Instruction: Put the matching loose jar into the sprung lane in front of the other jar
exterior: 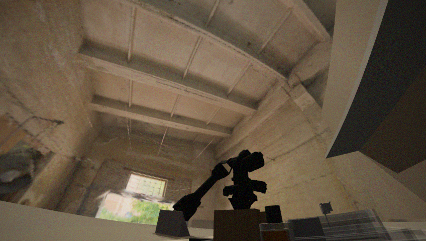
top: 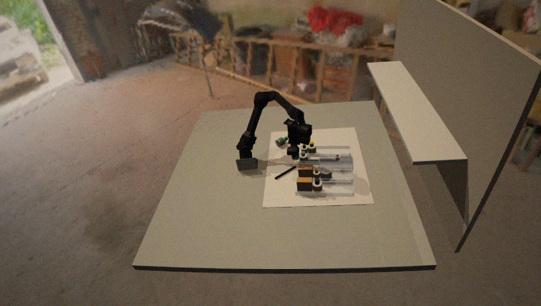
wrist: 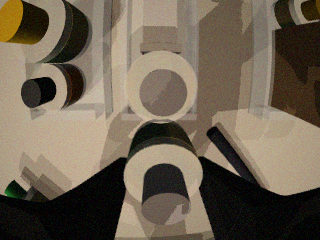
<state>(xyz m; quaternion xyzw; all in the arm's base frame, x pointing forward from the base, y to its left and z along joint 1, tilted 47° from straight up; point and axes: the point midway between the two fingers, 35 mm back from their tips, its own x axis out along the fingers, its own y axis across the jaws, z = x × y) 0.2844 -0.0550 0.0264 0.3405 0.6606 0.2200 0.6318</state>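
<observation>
My gripper (wrist: 162, 164) is shut on an upright jar (wrist: 165, 194) with a dark green body, white shoulder and dark grey cap. The held jar stands just in front of the sprung lane (wrist: 192, 65); its height above the mat is hard to tell. The lane's own jar (wrist: 162, 92) (top: 303, 155) has a white shoulder and grey cap and is at the lane's front end. A pale block, apparently the pusher (wrist: 160, 34), is behind that jar. The held jar's lower end is by the lane's front edge in the wrist view. In the exterior view a brown box hides the fingertips and held jar.
Beside the lane are a yellow-capped jar (top: 311, 146) (wrist: 15, 21) and a black-capped jar (wrist: 38, 92). A green-capped jar (top: 281, 141) lies on its side. A dark rod (top: 285, 172) (wrist: 232, 155) lies in front. Brown boxes (top: 305, 171) (top: 304, 184) fill the fronts of the two lanes on one side.
</observation>
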